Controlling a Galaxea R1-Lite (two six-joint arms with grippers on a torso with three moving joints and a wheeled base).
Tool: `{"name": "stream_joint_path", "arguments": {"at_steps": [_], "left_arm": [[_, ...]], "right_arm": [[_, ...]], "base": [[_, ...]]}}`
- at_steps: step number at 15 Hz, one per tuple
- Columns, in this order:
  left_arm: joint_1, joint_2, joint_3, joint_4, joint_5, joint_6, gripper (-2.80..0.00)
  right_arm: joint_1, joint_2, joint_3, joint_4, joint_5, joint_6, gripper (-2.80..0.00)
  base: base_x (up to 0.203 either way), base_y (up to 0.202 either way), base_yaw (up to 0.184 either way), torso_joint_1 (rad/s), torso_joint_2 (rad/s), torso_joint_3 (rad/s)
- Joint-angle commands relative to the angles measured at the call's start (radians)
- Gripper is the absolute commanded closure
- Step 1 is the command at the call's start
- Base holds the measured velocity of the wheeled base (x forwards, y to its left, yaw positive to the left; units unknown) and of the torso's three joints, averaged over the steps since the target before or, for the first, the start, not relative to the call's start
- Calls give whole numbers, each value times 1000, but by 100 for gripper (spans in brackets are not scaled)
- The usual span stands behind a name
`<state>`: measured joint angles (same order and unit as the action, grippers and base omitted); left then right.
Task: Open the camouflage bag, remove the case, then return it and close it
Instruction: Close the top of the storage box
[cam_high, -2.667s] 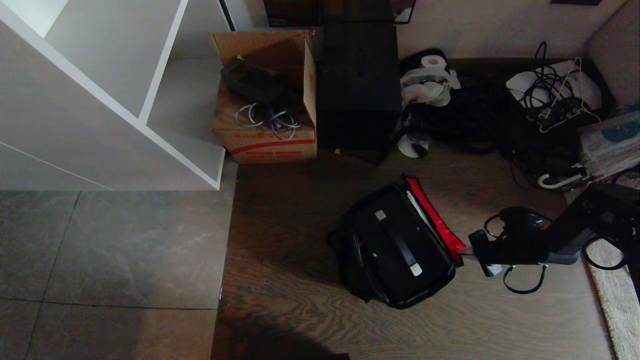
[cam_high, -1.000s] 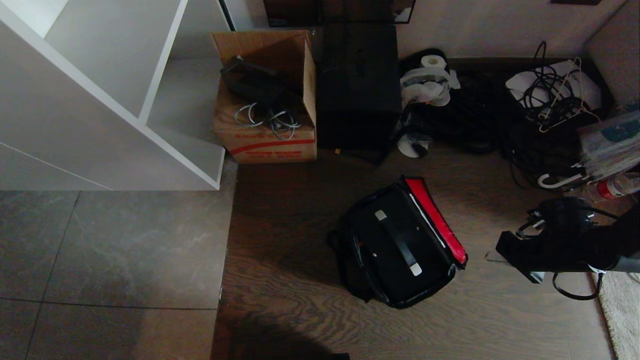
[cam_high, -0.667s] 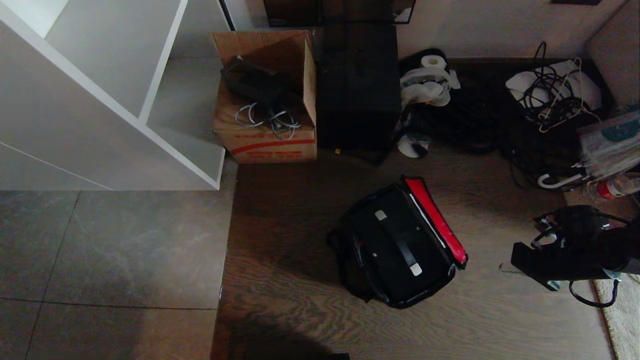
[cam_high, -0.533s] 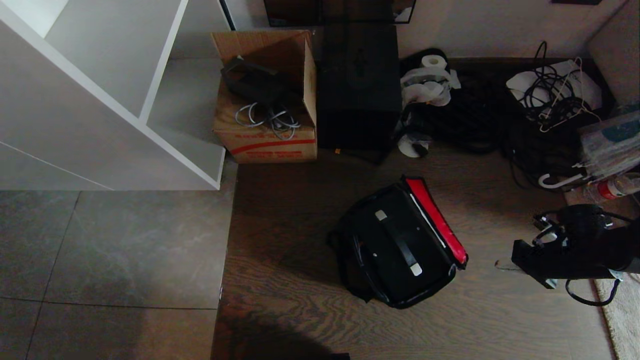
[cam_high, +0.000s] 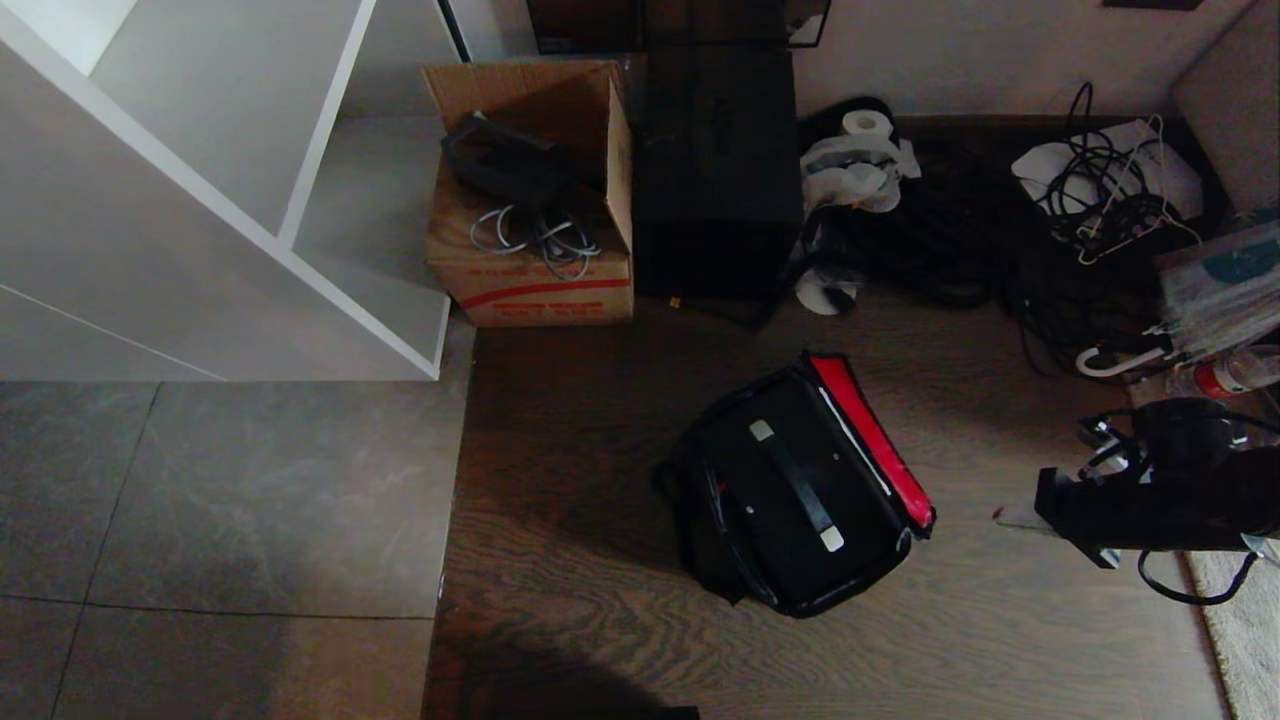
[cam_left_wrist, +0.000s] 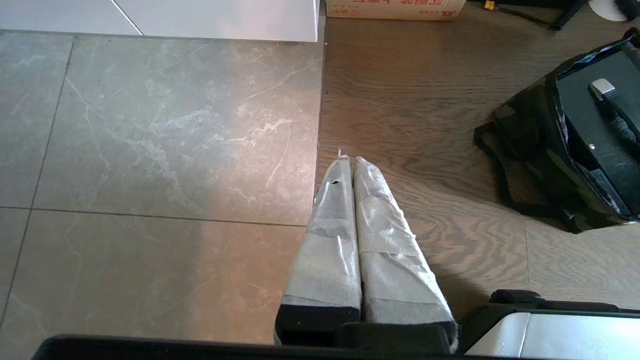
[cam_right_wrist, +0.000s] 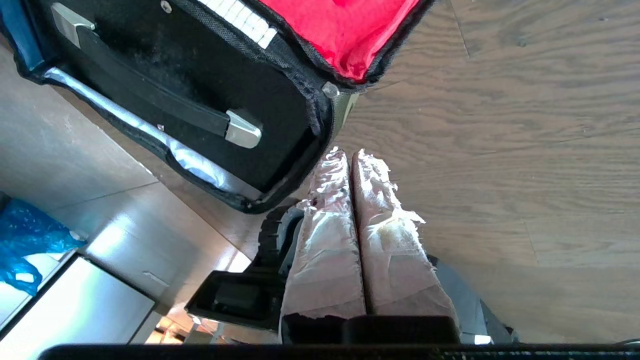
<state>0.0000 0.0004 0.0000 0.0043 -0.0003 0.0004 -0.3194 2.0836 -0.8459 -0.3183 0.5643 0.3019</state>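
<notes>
Left wrist view: illegible red print

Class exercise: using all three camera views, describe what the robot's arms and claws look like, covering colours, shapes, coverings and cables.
The right arm is black and blocky, with thin black cables looping around and beneath it. The right claw has two long tapering fingers wrapped in pale, frayed tape on a black base. The left claw matches it, with smoother whitish-grey tape, beside a light grey panel.

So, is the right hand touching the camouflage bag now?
Apart. Head view: bare floor shows between the shut right hand and the camouflage bag.
</notes>
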Motion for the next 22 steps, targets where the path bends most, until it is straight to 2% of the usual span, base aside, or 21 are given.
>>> {"name": "stream_joint_path", "arguments": {"at_steps": [1, 8, 22], "left_arm": [[0, 0, 0, 0, 0, 1, 0], [0, 0, 0, 0, 0, -1, 0], [0, 0, 0, 0, 0, -2, 0]], "right_arm": [[-3, -23, 16, -1, 5, 4, 0], [-3, -31, 37, 4, 5, 11, 0], [-4, -28, 34, 5, 7, 31, 0]], "base": [[0, 0, 0, 0, 0, 0], [0, 0, 0, 1, 0, -23], [0, 0, 0, 2, 2, -190]]}}
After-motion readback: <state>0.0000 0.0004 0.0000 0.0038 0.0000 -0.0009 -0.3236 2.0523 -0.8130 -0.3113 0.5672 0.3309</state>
